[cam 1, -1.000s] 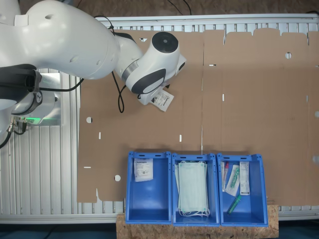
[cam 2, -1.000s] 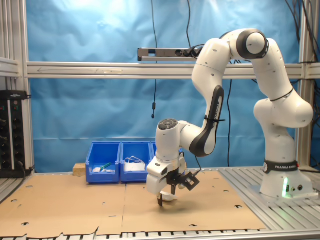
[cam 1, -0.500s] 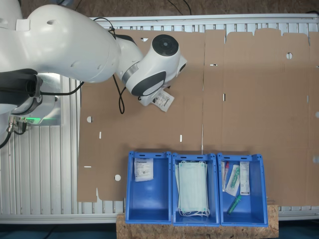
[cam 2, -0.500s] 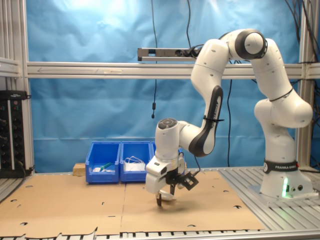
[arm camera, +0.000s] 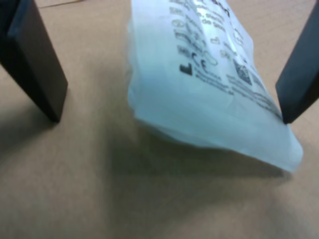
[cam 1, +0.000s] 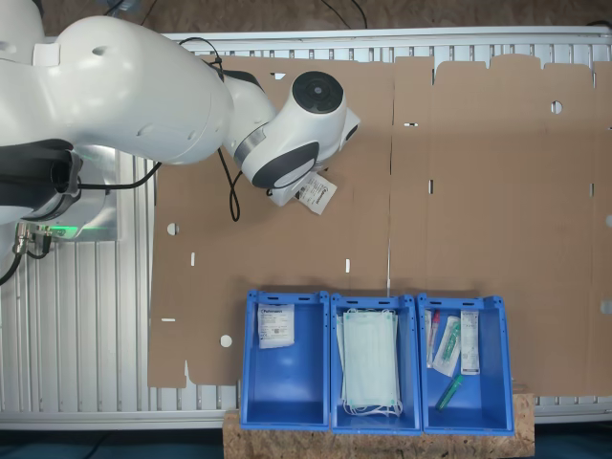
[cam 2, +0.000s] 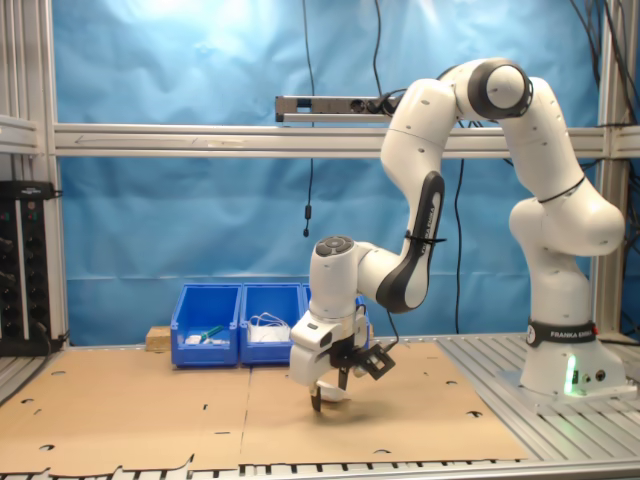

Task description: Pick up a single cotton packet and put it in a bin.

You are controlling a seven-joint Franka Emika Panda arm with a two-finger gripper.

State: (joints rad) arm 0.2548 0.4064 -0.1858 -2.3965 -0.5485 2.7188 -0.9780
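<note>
- The pincer (arm camera: 164, 112) stands wide, its two dark fingers (arm camera: 37, 64) down at the cardboard on either side of the packet (arm camera: 209, 84); nothing is gripped yet, as far as I can judge.
- The packet lies on the cardboard (cam 1: 497, 191) over the counter, under the arm's (cam 1: 143, 91) wrist, well apart from the bins (cam 1: 373, 363). In the first exterior view only its corner (cam 1: 317, 192) peeks out.
- In the wrist view it sits off-centre, near one finger and far from the other. Closing from here could shove it sideways, or catch just an edge.
- It looks soft and puffy, with one end seemingly lifted off the board. A pinch may buckle it or squeeze it out of the jaws.
- A thin edge grip could let it slip during the carry to the bins.
- The fingertips seem to be at the board; pressing lower might snag or scuff the cardboard.
- One bin (cam 1: 284, 368) already holds a similar packet; the middle holds masks (cam 1: 370, 363), so a drop there would likely be a mis-sort.
</note>
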